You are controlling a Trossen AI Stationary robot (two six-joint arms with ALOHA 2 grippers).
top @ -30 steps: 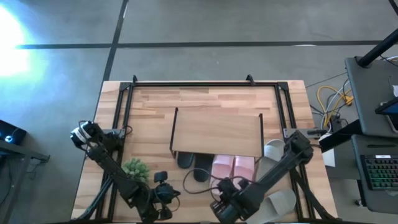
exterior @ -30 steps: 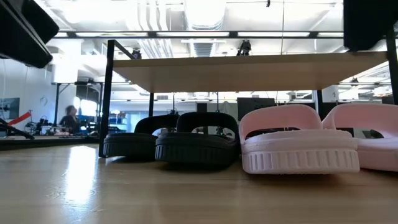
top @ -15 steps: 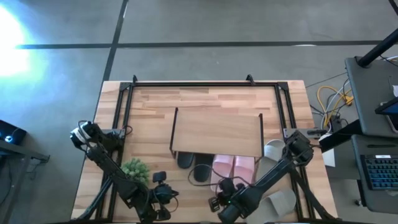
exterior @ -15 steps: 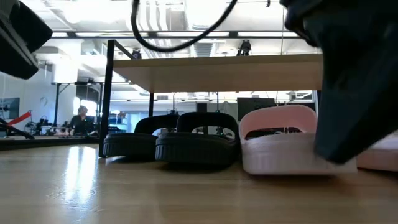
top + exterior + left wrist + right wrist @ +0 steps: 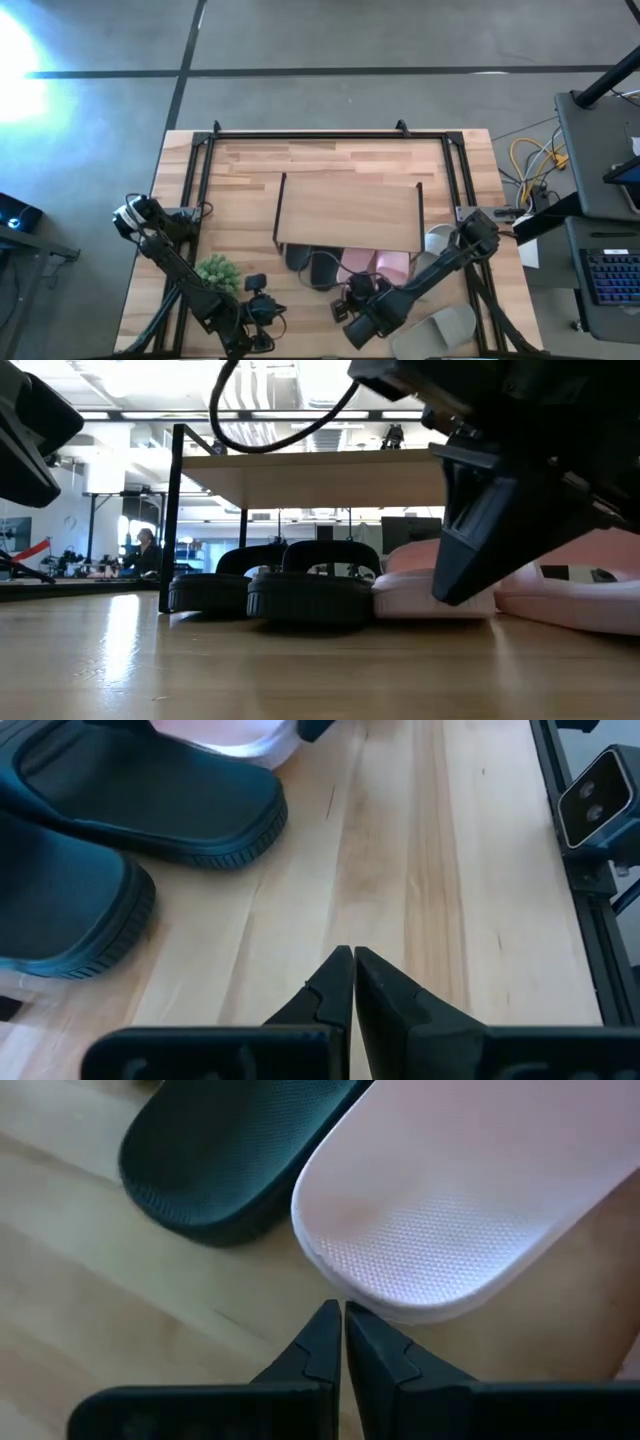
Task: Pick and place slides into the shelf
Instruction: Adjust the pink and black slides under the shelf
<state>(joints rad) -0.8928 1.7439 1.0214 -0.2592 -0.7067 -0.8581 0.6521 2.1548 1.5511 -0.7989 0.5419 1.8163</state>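
The shelf stands mid-table. Two black slides and two pale pink slides rest on their soles with their toe ends under its near edge. My right gripper is shut, low at the table, at the heel of the left pink slide. My left gripper is shut over bare wood, near the black slides. Two grey-beige slides lie to the right. My right gripper touches the left pink slide with its shut fingertips, at the rim of the heel end. The fingers slant down from the near side, pointing toward the shelf. The slide lies flat on the table, next to a black slide.
A small green plant stands at the near left beside my left arm. The low camera's housing sits at the table's near edge. Bare wood lies left of the shelf and behind it.
My right gripper has come down and gone toward the shelf, tipping more steeply, up to the left pink slide's heel. That slide has slid a little toward the far edge, farther under the shelf and closer to the black slide.
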